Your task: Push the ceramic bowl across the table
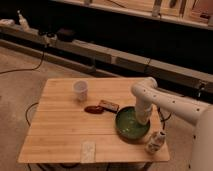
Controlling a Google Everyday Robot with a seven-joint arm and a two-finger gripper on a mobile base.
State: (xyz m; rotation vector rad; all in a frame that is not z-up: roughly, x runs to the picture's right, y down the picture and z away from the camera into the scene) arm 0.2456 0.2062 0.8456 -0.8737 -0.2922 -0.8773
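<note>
Inside the ceramic bowl [131,125] on the table [60,130], the bent arm plants its gripper [141,119].

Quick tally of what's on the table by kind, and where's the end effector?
Bowls: 1, ceramic bowl
Cups: 1, white cup
Small white bottles: 1
Dark red-brown items: 2
Pale flat packets: 1
Total: 6
End effector: inside the bowl.

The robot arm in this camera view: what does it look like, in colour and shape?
The arm is white or pale cream, with smooth, thick tubular links and a rounded elbow joint. Small dark markings and cables show on it. The gripper is at its lower end, over the green ceramic bowl.
</note>
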